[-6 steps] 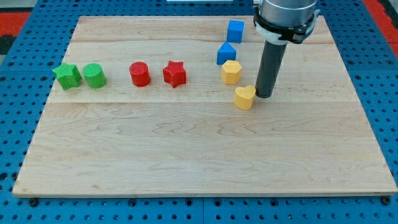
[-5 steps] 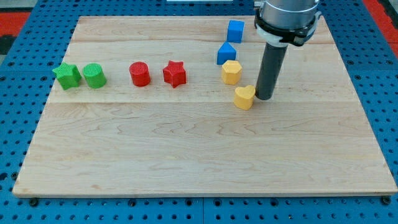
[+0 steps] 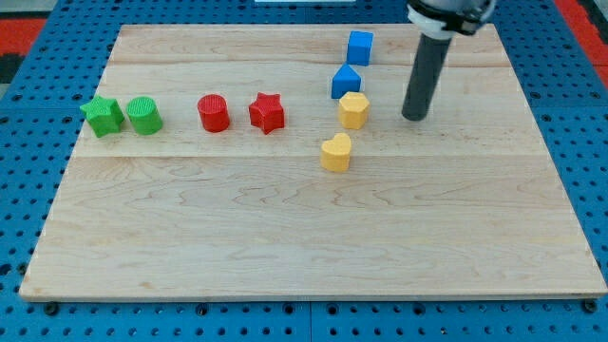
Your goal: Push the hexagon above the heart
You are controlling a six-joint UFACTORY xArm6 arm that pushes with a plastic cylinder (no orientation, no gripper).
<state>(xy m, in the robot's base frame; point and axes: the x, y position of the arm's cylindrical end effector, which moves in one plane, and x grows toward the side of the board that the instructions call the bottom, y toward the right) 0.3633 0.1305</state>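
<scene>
Tip [image 3: 413, 116] right of yellow hexagon [image 3: 353, 110]

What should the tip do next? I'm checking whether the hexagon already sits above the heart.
Probably slide my tip toward the view's left into the yellow hexagon, nudging it a little leftward. The hexagon is higher than the yellow heart but slightly to its right, and the tip stands clear on the hexagon's right, so a short push should line them up.
</scene>
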